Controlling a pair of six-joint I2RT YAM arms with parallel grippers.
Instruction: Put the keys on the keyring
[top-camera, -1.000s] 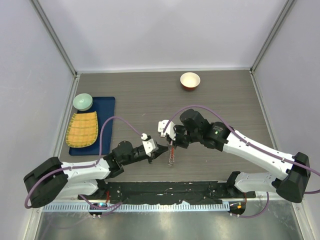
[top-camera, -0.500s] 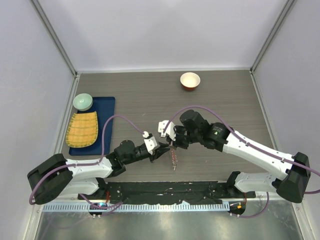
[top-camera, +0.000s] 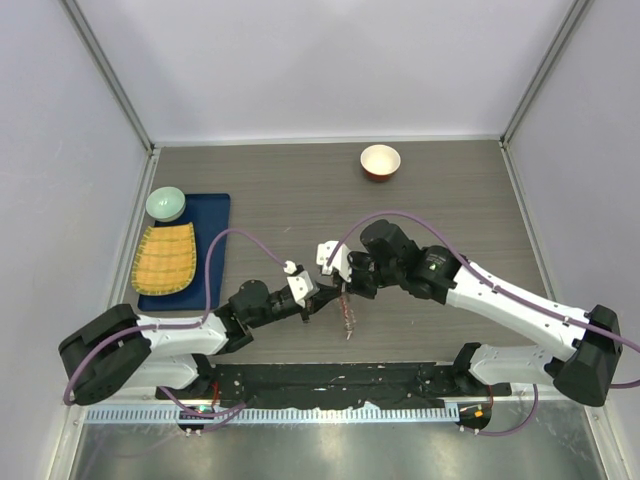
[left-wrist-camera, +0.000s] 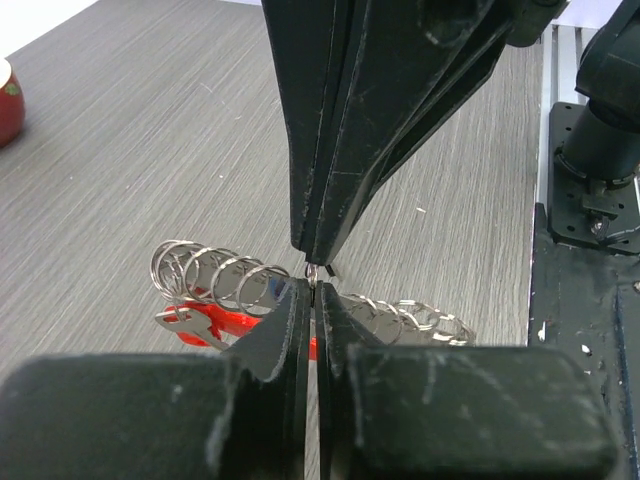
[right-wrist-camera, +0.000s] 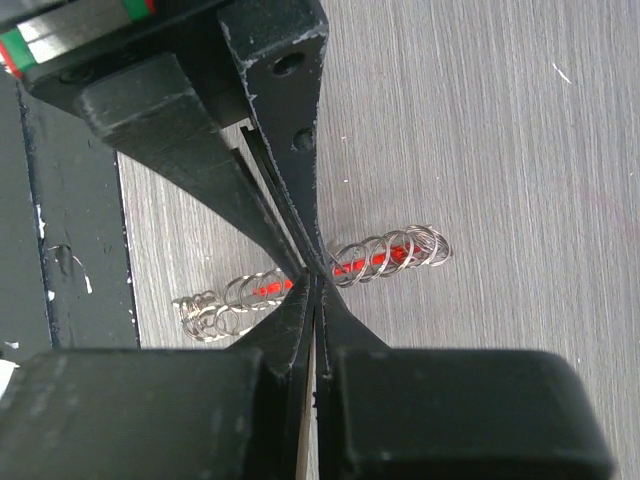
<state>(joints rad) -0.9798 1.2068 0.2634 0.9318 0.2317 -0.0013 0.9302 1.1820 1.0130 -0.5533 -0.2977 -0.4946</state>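
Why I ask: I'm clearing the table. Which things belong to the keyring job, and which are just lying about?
Job: keyring, left hand, right hand.
Lying about: red-rimmed bowl, green bowl, blue tray, yellow woven mat.

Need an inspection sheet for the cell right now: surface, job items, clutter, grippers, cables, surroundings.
Surface: grey wood-grain table, no spills seen.
Job's things: keyring, a row of silvery rings along a red bar, beneath the meeting fingertips.
Clutter: blue tray at left with green bowl and yellow woven mat; red-rimmed white bowl at the far side.
Grippers: right gripper shut, pinching a small silvery ring; left gripper fingers drawn to a slit right against it, grip unclear.
Cables: left arm's purple cable and right arm's purple cable loop clear of the table things.
Surroundings: pale walls on three sides; black rail at near edge.
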